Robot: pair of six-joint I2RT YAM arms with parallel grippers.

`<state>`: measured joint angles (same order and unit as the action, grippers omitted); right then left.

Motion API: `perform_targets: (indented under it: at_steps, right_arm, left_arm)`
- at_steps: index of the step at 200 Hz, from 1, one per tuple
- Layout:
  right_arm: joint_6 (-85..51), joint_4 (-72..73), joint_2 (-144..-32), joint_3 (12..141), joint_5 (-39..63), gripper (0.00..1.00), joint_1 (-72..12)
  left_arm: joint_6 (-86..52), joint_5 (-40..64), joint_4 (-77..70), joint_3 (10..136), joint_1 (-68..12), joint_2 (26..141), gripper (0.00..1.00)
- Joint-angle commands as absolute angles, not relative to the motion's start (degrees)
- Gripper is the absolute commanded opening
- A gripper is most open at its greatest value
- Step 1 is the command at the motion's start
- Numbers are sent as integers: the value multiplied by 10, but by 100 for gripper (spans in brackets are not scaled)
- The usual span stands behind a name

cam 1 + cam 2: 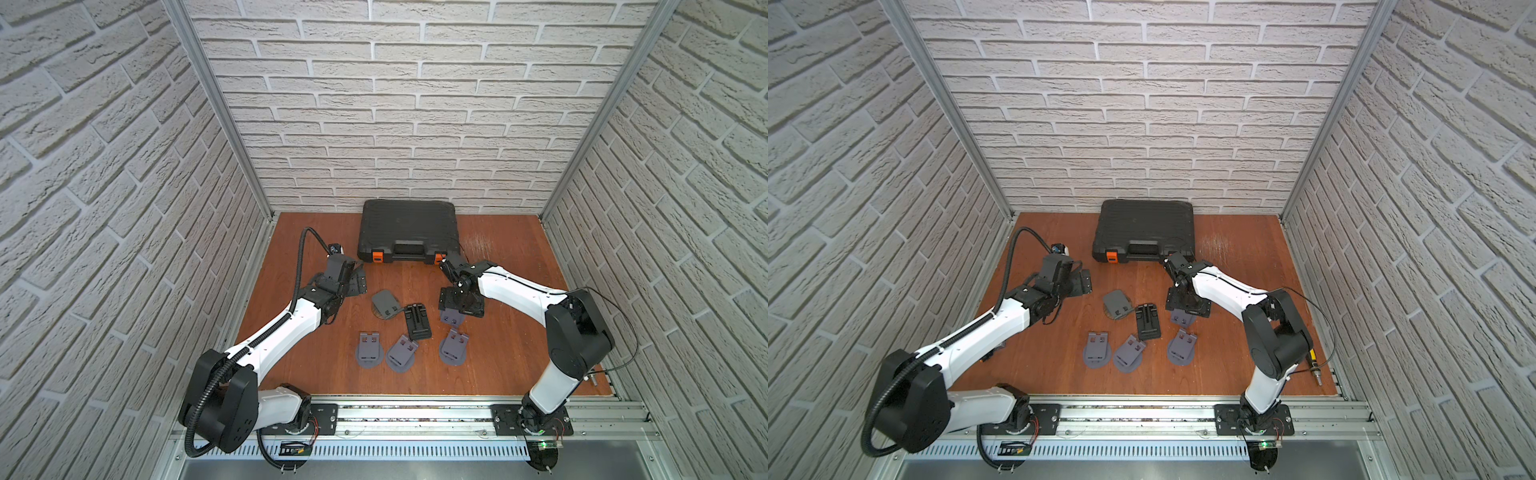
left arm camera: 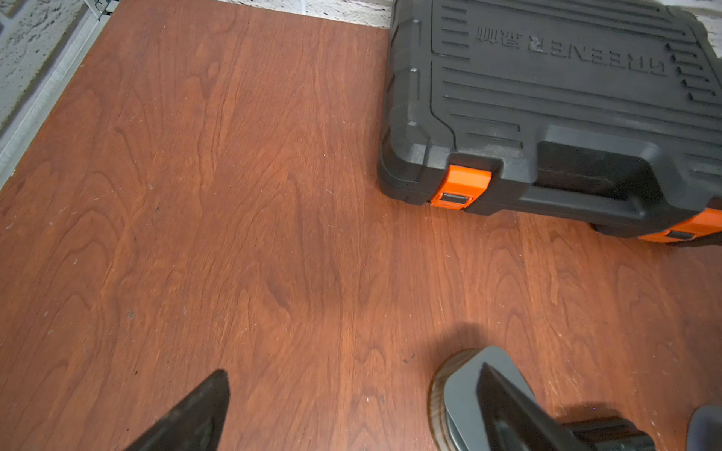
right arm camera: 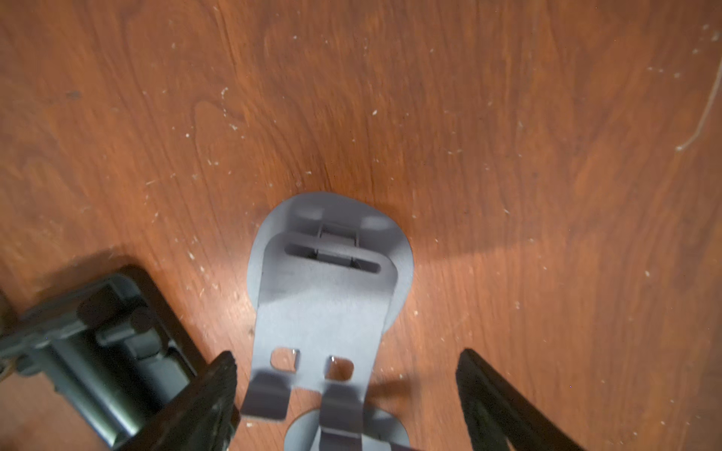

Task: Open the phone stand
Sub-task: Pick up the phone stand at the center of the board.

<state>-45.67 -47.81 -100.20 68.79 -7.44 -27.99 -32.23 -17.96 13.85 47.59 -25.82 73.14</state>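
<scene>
Approach step: right gripper (image 3: 345,353) spread wide, empty, straddling grey plastic folding phone stand (image 3: 328,304) lying on brown wooden table (image 3: 508,156), just beside black plastic stand (image 3: 97,343). Left gripper (image 2: 353,371) released, hovering near black tool case (image 2: 547,97). Next, likely: lower, pinch hooked plate, hinge it up

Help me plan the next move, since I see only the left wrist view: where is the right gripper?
Observer: The right gripper hangs open over a gray phone stand, one finger on each side, not closed on it.
Operator: What lies next to that stand?
Observer: A black phone stand, lying flat on its left.
Operator: Any other stands I miss?
Observer: A row of three gray stands, nearer the robot's base.
</scene>
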Motion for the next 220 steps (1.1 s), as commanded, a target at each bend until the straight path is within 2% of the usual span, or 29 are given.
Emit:
perform_targets:
  at_steps: [1,35,71,220]
  right_arm:
    - [-473,-472,-1018,708,-83,89,-282]
    - [-477,-476,-1057,735,-83,88,-282]
    - [-484,-476,-1083,741,-79,82,-281]
    - [-490,-484,-1095,725,-89,66,-280]
  left_arm:
    - [-330,-192,134,485,-263,735,98]
    - [-330,-192,131,486,-265,739,98]
    - [-330,-192,134,485,-266,743,98]
    - [-332,-188,128,487,-266,757,98]
